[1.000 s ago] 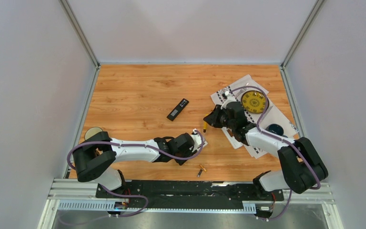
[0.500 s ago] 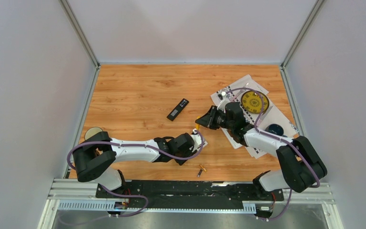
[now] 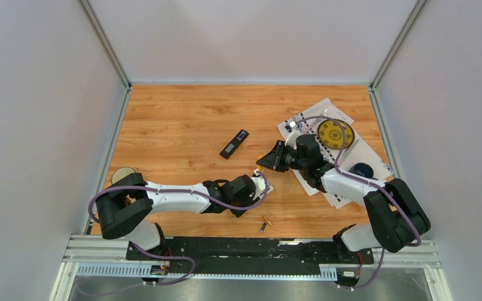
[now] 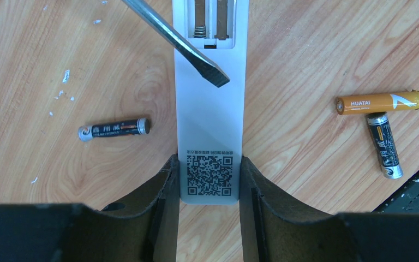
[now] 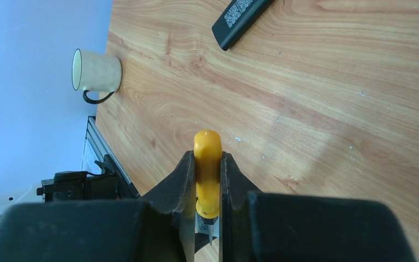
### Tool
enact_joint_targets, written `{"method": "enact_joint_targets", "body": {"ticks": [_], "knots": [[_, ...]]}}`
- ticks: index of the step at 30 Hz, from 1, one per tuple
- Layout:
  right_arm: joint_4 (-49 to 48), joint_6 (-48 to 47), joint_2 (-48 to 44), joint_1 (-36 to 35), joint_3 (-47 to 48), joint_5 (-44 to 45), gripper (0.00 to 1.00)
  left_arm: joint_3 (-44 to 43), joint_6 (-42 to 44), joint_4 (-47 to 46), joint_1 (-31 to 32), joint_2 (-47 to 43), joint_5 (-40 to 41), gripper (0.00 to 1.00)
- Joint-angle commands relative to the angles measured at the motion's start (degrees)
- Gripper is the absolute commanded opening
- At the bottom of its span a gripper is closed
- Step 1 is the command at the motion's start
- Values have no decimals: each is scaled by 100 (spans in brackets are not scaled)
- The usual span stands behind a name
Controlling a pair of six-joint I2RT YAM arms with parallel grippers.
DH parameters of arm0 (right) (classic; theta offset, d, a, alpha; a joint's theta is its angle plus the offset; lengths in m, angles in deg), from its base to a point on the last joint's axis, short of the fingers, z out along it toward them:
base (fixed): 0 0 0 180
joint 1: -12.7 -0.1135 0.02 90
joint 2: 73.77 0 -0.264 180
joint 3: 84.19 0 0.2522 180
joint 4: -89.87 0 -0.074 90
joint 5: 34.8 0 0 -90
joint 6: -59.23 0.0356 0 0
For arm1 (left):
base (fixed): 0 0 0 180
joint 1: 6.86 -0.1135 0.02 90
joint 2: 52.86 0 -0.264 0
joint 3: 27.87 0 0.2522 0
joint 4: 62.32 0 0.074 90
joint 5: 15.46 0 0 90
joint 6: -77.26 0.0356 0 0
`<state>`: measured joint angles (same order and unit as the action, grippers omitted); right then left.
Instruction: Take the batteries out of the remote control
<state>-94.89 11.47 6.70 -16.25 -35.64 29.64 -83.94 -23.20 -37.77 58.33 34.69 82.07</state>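
My left gripper (image 4: 210, 170) is shut on the QR-code end of a white remote (image 4: 210, 109) that lies flat on the table. The remote's open battery compartment (image 4: 210, 22) shows a spring at the view's top edge. A dark battery (image 4: 113, 129) lies left of the remote. An orange battery (image 4: 379, 102) and another dark battery (image 4: 384, 144) lie on its right. My right gripper (image 5: 208, 164) is shut on the yellow screwdriver handle (image 5: 208, 174). The screwdriver's flat blade (image 4: 196, 54) hovers over the remote just below the compartment. In the top view the right gripper (image 3: 265, 161) is just beyond the left gripper (image 3: 260, 183).
A black remote (image 3: 234, 143) lies mid-table, also in the right wrist view (image 5: 240, 19). A cream mug (image 3: 123, 174) stands at the left edge. Papers with a yellow disc (image 3: 334, 133) and a dark disc (image 3: 362, 169) lie at the right. Two batteries (image 3: 265, 222) lie near the front edge.
My right gripper has moved left and tipped down toward the white remote with the screwdriver. The left arm and remote have stayed still.
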Motion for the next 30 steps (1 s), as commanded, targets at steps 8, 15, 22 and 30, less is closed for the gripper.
{"method": "enact_joint_targets", "body": {"ticks": [8,15,22,30], "knots": [[340,-207,-461,354,169,174,0,65,-35,126,-6,52,3,0],[920,-444,-1269,847,142,271,0,-559,8,-68,-120,60,-418,0],[1641,-629,-2210,961,292,543,0,-1368,44,-33,-690,140,-692,0],[1817,-735,-2457,970,319,658,0,-1536,-333,670,-1499,-176,-7,0]]}}
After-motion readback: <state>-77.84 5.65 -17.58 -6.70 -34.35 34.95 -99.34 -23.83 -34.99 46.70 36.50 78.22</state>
